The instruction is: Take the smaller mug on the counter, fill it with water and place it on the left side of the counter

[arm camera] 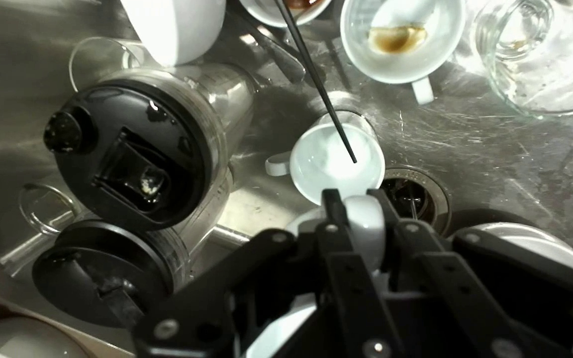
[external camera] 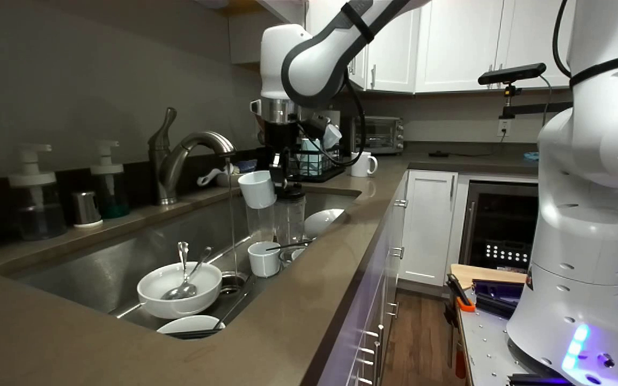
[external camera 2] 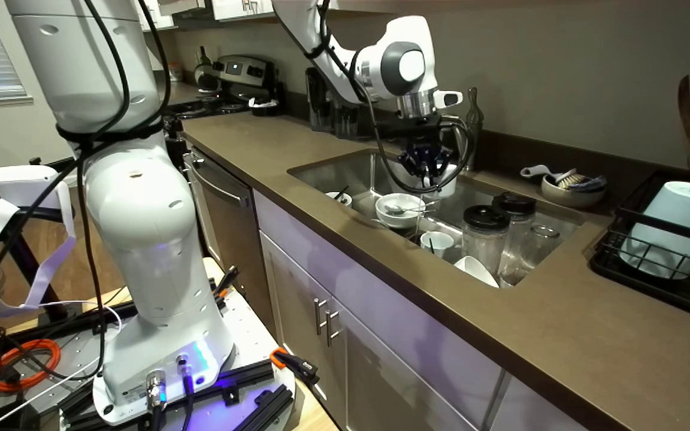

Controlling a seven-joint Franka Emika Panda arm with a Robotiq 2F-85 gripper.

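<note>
The smaller mug (external camera: 257, 189), plain white, hangs above the sink, tilted, in both exterior views. My gripper (external camera: 277, 179) is shut on its handle (arm camera: 364, 223), which shows between the black fingers (arm camera: 335, 211) in the wrist view. The fingers hide much of the mug there, and its inside cannot be seen. A thin water stream (external camera: 231, 214) runs from the faucet (external camera: 191, 155) down towards the drain; in that exterior view it passes just left of the mug. Around the sink lies the grey-brown counter (external camera: 309, 321).
Below sit a bowl with spoons (external camera: 180, 289), a white cup with a dark stick (arm camera: 338, 159), and black-lidded clear jars (external camera 2: 486, 230). A larger white mug (external camera: 363, 164) stands on the counter near a black rack (external camera 2: 638, 263). Soap bottles (external camera: 35, 198) line the wall behind the sink.
</note>
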